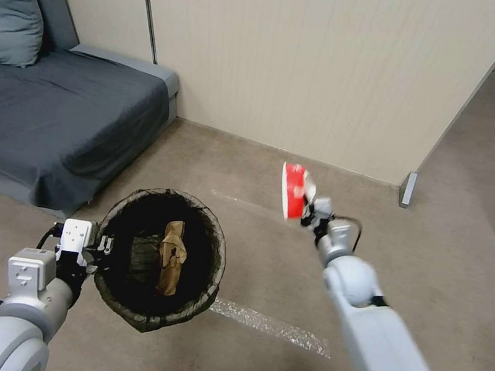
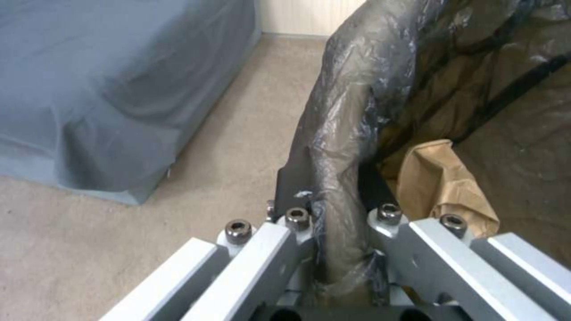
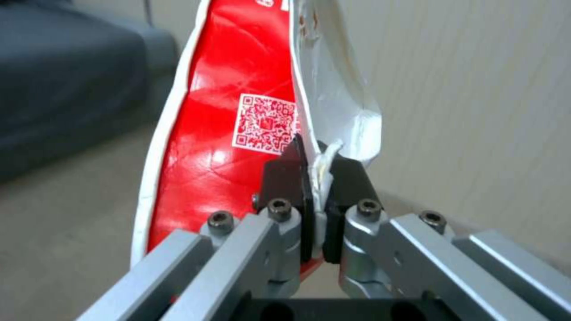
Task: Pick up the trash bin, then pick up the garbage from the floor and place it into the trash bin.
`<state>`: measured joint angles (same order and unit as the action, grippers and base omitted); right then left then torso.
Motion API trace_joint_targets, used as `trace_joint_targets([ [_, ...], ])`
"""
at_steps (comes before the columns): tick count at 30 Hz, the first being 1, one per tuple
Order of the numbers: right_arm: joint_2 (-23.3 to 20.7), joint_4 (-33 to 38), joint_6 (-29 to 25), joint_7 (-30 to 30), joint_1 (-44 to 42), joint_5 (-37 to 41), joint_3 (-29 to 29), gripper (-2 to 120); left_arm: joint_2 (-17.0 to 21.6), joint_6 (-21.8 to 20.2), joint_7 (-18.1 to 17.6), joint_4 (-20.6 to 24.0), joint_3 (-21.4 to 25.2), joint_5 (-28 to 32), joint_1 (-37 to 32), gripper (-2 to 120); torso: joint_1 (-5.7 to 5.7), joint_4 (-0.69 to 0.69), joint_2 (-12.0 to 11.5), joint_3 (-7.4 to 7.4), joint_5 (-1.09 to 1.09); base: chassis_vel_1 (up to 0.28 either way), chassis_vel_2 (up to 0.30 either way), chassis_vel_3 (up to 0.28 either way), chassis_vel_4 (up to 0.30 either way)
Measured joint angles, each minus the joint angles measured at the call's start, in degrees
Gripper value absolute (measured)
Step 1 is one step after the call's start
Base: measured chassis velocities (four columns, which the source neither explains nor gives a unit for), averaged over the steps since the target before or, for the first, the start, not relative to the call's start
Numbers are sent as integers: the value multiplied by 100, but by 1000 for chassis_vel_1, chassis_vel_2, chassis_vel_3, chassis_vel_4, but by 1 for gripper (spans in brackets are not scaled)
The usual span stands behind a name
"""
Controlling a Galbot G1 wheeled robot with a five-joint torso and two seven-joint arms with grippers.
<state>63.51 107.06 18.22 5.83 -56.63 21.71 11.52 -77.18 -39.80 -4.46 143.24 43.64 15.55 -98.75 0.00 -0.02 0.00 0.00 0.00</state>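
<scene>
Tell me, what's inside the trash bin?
A crumpled brown paper bag stands inside the trash bin, which the left tool grips by the rim. The dark liner and shadow hide the bottom, so anything under the bag can't be seen.

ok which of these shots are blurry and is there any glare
Head view: the right arm is smeared by motion, while the bin and sofa look sharp. Left wrist view: soft overall, with pale sheen on the bag folded over the bin rim. Right wrist view: the background is out of focus, and light glints off the red carton in the right claw.
</scene>
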Motion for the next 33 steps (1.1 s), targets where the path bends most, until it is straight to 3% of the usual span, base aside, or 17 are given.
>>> trace_joint_targets([
  [5,-583,1369,358,34,-196,667,-23,1,53,6,13,0,-78,-65,-10,2,-1,2,0,0,-1,0,0,0,0],
  [11,-979,2394,658,41,-337,1159,-226,1,110,11,15,0,-113,-119,-9,2,0,2,0,0,-3,0,0,0,0],
  [19,-1329,2841,760,-259,-254,1335,-675,1,119,17,24,0,-208,-222,-16,2,0,1,0,0,-1,0,0,0,0],
  [33,-1209,2837,872,-336,-26,1033,-2186,1,48,23,64,0,-250,-304,-17,2,0,1,0,0,-1,0,0,0,0],
])
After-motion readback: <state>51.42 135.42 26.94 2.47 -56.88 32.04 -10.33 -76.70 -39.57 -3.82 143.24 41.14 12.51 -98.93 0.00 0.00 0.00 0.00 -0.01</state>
